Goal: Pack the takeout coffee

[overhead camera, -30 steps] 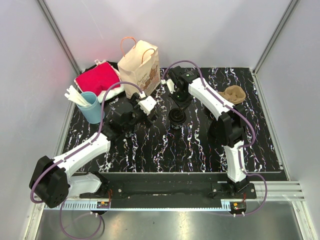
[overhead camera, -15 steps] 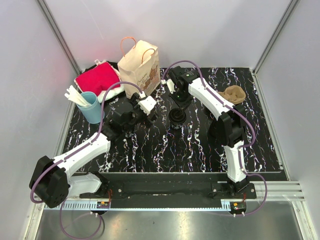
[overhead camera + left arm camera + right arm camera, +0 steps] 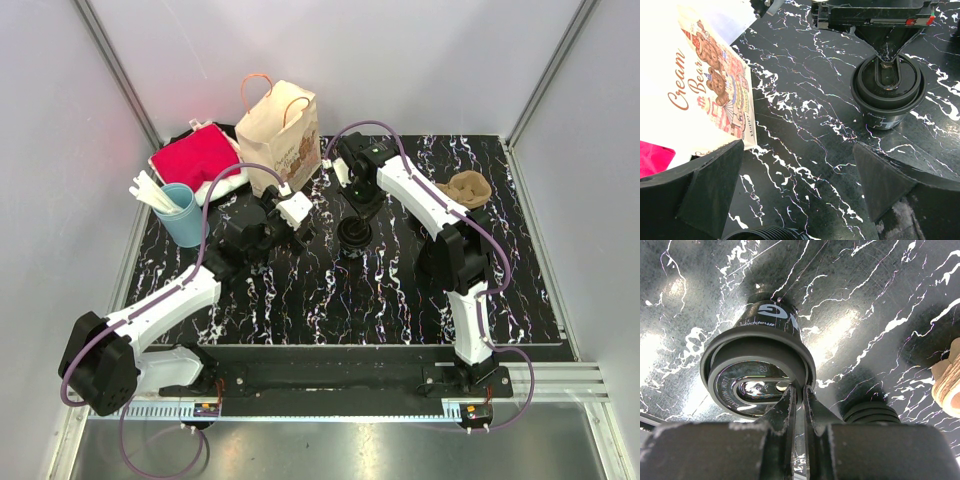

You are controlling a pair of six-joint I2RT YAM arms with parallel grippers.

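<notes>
Between the two thin fingers of the right gripper [image 3: 799,392] sits the raised edge of the lid on the coffee cup [image 3: 757,375], and these jaws are pinched tight on it. The cup is round, black and smooth, with a shiny lid. It stands upright on the black table [image 3: 805,105], which has white cracks like marble. The left gripper [image 3: 800,175] has its jaws spread wide with nothing in them. The cup stands ahead of them to the right, apart. A stiff paper bag [image 3: 705,85] with a bear picture is ahead to their left.
</notes>
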